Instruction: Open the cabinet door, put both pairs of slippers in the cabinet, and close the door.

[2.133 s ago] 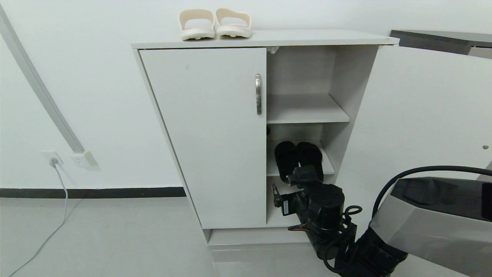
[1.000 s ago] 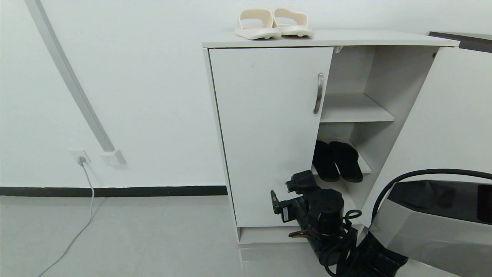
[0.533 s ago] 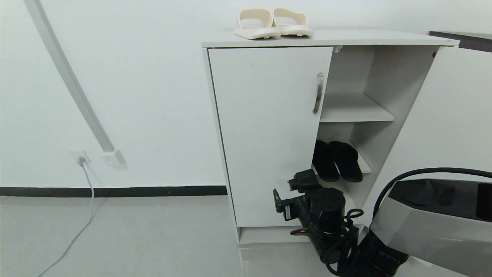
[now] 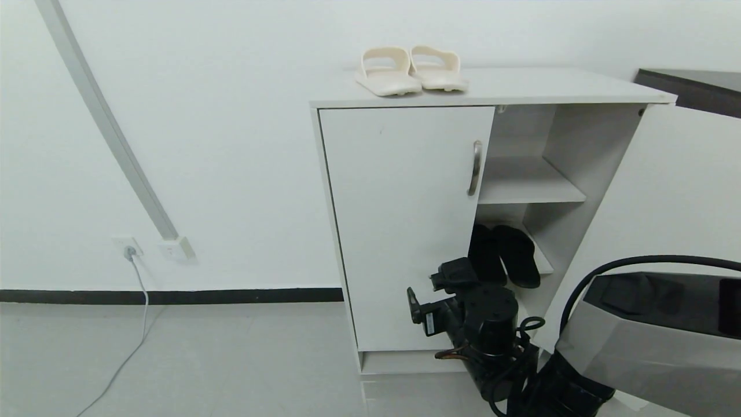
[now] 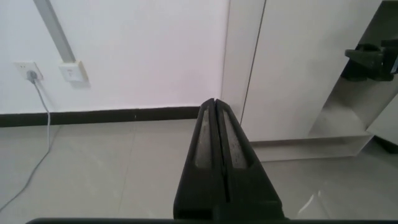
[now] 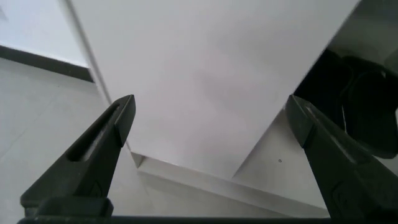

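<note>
Left claw (image 5: 215, 107) pressed together (over floor (image 5: 112, 168)), cabinet (image 5: 305, 62) beyond.

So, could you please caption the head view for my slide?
Black slippers shelved inside; cream slippers wait atop the open cabinet.

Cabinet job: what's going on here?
The right door of the cabinet stands open. The black slippers sit on the lower shelf inside; the beige slippers lie on the cabinet top, not yet stowed. The right gripper is open and empty, low before the closed left door. The left gripper is shut, holding nothing.
</note>
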`<state>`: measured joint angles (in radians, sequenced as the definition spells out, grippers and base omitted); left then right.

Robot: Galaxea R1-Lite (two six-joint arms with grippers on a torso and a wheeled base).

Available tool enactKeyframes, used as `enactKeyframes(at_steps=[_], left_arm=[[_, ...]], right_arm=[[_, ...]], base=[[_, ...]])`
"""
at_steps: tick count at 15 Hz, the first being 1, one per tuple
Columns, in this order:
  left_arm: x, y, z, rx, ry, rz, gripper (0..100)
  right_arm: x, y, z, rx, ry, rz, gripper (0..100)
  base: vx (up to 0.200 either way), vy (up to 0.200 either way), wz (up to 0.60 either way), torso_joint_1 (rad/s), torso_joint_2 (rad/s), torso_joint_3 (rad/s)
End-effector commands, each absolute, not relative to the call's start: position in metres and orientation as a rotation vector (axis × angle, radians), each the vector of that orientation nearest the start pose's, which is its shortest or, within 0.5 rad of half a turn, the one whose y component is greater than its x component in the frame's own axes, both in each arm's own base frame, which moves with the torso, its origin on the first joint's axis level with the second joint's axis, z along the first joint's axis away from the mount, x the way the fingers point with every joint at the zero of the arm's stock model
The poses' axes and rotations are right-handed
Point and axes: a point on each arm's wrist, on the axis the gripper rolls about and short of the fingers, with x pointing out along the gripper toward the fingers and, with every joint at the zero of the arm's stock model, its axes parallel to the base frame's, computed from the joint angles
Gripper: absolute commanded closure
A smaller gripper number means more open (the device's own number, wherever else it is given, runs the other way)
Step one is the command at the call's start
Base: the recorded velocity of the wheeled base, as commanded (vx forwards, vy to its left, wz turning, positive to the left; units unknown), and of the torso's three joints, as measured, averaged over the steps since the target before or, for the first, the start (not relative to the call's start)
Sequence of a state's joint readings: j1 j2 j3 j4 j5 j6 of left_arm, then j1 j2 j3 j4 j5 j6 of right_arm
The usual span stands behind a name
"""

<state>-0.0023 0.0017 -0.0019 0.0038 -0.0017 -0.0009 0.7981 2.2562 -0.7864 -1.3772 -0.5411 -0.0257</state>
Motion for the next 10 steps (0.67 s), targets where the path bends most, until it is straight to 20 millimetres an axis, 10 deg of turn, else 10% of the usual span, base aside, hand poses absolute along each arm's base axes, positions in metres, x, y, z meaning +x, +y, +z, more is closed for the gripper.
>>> enactKeyframes(at_steps=[1,10], left_arm=[[-0.0228,0.0000,0.0755,-0.002,0.005,-0.005,100],[-0.0228,0.0000,0.0755,-0.002,0.005,-0.005,100]], right_arm=[[0.2749,0.2643,0.0572,-0.083,0.069,0.255,0],[0.2712,0.2664,0.0574,-0.115,0.051,0.269,0]], base=[[0.000,0.000,0.00,0.100,-0.51,-0.359],[0.000,0.000,0.00,0.136,-0.47,-0.336]])
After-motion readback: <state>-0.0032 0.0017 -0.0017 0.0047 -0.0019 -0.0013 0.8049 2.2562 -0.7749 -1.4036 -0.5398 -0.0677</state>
